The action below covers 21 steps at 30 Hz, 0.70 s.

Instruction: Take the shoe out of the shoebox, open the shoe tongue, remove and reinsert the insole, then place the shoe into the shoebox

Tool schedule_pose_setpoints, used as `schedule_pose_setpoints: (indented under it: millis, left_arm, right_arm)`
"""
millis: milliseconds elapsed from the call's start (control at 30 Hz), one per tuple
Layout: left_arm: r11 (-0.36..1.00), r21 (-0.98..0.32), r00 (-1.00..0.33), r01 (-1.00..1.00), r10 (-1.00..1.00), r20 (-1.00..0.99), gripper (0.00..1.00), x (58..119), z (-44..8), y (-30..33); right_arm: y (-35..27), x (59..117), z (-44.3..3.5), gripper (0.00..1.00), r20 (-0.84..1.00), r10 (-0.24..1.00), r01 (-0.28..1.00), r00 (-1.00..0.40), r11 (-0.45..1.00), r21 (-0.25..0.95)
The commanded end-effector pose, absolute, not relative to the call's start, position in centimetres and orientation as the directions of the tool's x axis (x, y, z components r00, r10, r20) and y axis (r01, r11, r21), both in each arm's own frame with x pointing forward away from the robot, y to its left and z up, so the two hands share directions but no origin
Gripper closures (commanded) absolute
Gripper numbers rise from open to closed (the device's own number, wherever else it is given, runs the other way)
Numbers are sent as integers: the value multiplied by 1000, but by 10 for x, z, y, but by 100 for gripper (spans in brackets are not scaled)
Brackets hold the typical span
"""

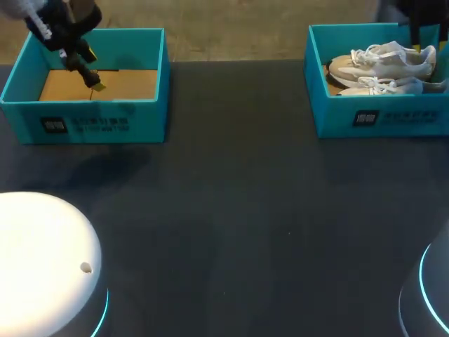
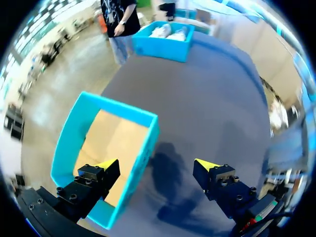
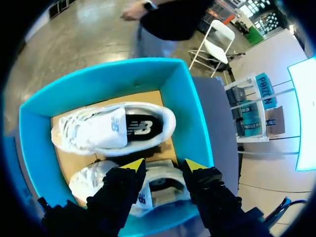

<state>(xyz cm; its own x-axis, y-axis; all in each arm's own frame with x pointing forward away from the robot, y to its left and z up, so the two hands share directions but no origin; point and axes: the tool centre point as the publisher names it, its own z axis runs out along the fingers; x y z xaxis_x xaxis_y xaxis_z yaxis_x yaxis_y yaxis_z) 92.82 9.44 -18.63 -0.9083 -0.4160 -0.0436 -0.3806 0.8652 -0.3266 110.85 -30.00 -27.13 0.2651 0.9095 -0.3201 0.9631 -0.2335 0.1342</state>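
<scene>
The left gripper (image 2: 157,164) has black blocky fingers (image 2: 91,183), socket screws (image 2: 72,196) and bright yellow wedge tips (image 2: 107,163); the right gripper (image 3: 163,165) matches; lower left in the head view, a white domed base (image 1: 42,260) edged in cyan light.

The table (image 1: 231,210) has a dark, matt, smooth top. The left shoebox (image 1: 84,116), at the head view's upper left, and the right shoebox (image 1: 379,116), at its upper right, are matt teal card with bare brown card floors. The shoes (image 1: 382,62) look like pale cloth and mesh, with woven laces. The left gripper (image 2: 157,164) and right gripper (image 3: 163,165) are matt black with dark bolt heads. The white dome (image 1: 42,260) at the lower left looks smooth and glossy.
</scene>
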Motion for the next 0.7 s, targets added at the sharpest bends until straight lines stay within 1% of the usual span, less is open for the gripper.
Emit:
schedule_pose_setpoints:
  millis: [33, 100, 133, 167, 267, 467, 600, 667, 700]
  left_arm:
    - [570, -134, -579, -811, -815, 39, 0, 934, -193, 89]
    - [517, -106, -524, -849, -850, 53, 0, 935, -197, 88]
    - [523, -102, -529, -846, -847, 41, 0, 937, -198, 86]
    - [523, -102, -529, -846, -847, 41, 0, 937, -198, 86]
    - [523, -102, -529, -846, -847, 41, 0, 937, -198, 86]
    - [523, -102, -529, -846, -847, 41, 0, 937, -198, 86]
    - [523, -102, -529, -846, -847, 41, 0, 937, -198, 86]
    - [430, -86, -436, -899, -898, 65, 0, 941, -201, 86]
    - [413, -85, -419, -907, -906, 67, 0, 942, -201, 84]
  right_arm:
    - [-296, 1075, -251, 47, -296, 919, 958, 261, -208, 198]
    - [-293, 1065, -244, 44, -277, 926, 957, 257, -204, 209]
    - [-291, 1060, -241, 45, -268, 929, 955, 257, -202, 215]
    - [-289, 1055, -238, 48, -262, 931, 956, 253, -200, 214]
    - [-283, 1041, -232, 50, -260, 932, 956, 252, -198, 215]
    - [-271, 1013, -227, 50, -231, 941, 956, 245, -196, 217]
    - [-265, 996, -229, 47, -216, 950, 959, 226, -177, 223]
    - [-263, 988, -229, 43, -201, 956, 959, 212, -164, 232]
    - [-263, 985, -229, 43, -182, 960, 957, 213, -167, 238]
